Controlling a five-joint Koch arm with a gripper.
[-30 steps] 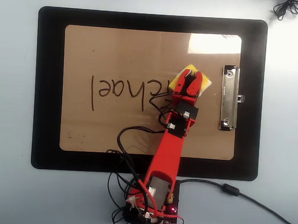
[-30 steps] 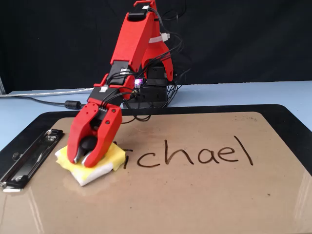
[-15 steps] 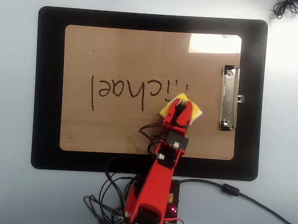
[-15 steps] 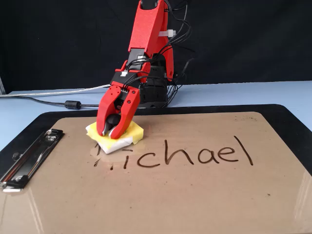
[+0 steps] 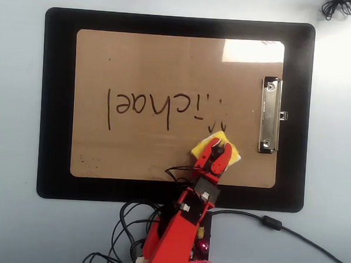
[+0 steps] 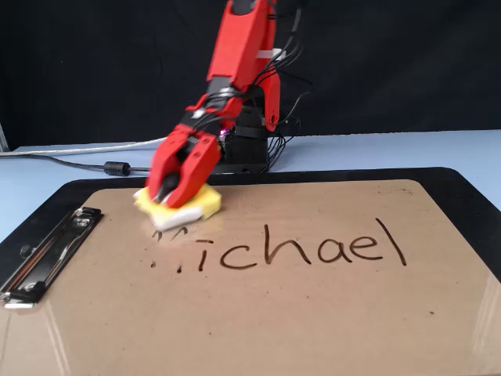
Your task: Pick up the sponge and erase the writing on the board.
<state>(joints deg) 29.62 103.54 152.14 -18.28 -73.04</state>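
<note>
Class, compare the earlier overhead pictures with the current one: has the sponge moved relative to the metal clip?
Yes. The sponge, shut in the gripper, has slid from level with the clip's upper end down past its lower end, toward the arm's base.

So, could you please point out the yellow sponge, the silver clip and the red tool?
Yellow foam sponge (image 5: 234,155), overhead view, its right corner.
Silver metal clip (image 5: 270,116), overhead view, mid-bar.
Red tool (image 6: 177,192), fixed view, between its fingertips.

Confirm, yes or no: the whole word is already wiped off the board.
No: in the overhead view the writing on the board is mostly intact.
</note>
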